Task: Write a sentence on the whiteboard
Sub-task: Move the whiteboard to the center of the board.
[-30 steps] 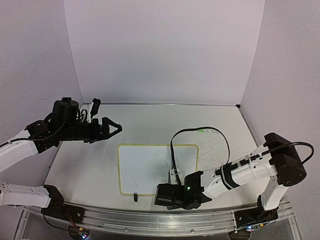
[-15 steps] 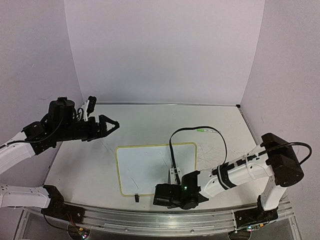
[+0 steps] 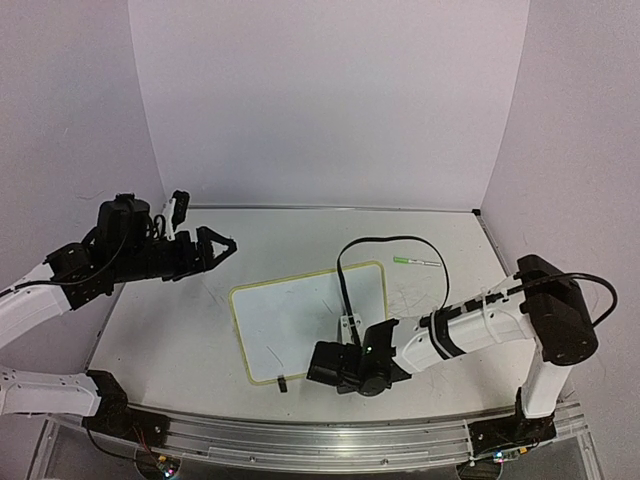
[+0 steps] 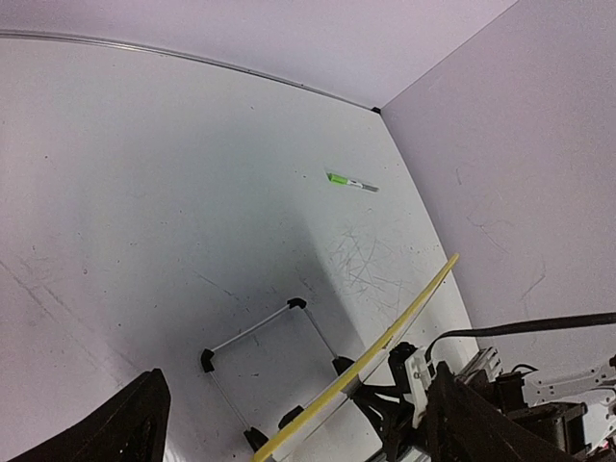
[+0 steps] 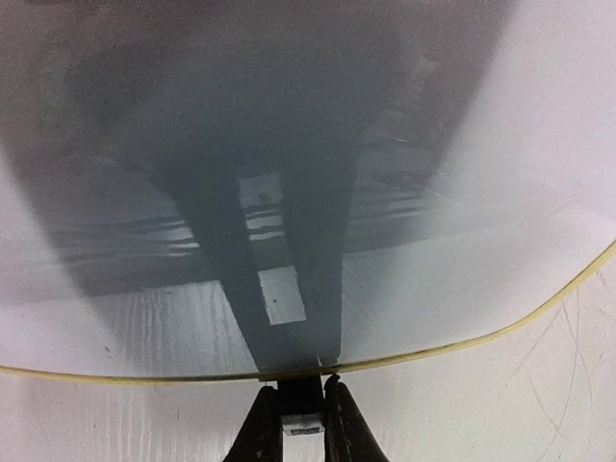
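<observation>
at the near edge, the right gripper [image 5: 300, 404] is pinched nearly closed on a black clip foot [image 5: 300, 393] of the small white rectangular whiteboard with a thin pale yellow rim [image 3: 290, 320]. the board sits skewed mid-table and looks tipped up in the left wrist view, with no writing on it yet. best to keep that pinch firm, swing slowly, and set the board flat and square before letting go. farther left, the left gripper [image 3: 222, 243] hangs wide open and empty. farthest right, a slim green marker [image 3: 418, 262] lies on the white table [image 3: 450, 230].
</observation>
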`<state>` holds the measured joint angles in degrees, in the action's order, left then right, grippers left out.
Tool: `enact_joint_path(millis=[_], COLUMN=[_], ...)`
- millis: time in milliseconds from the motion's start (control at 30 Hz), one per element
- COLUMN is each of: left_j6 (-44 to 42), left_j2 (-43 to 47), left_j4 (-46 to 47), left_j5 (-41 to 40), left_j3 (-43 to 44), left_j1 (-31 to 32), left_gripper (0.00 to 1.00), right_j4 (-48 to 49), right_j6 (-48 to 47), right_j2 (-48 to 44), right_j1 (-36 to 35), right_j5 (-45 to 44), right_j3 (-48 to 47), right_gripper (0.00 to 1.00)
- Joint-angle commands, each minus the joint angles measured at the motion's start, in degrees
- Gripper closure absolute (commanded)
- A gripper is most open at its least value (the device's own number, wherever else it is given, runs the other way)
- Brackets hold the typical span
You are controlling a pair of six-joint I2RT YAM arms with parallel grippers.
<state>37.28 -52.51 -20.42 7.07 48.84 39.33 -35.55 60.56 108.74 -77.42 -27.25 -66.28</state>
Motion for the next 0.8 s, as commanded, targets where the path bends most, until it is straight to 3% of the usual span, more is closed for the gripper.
enact_joint_path(millis=[0, 267, 767], left_j6=[-0.6, -1.8, -5.1], left_j2=[-1.9, -3.7, -3.0], left_j4=[2.0, 2.0, 1.3], left_j5=[-1.4, -3.4, -10.0], left_j3=[1.7, 3.6, 5.0], left_j1=[0.1, 0.1, 0.2], left_gripper=[0.07, 0.03, 0.01], right_j4=[6.3, 13.7, 14.8], right_j6=[-4.1, -8.0, -10.7], right_j2=[1.4, 5.9, 15.7], right_j1=[4.1, 10.5, 20.4], right_j5=[-5.0, -4.4, -5.3], right_j3=[0.3, -2.5, -16.0], right_gripper=[1.00, 1.00, 1.00])
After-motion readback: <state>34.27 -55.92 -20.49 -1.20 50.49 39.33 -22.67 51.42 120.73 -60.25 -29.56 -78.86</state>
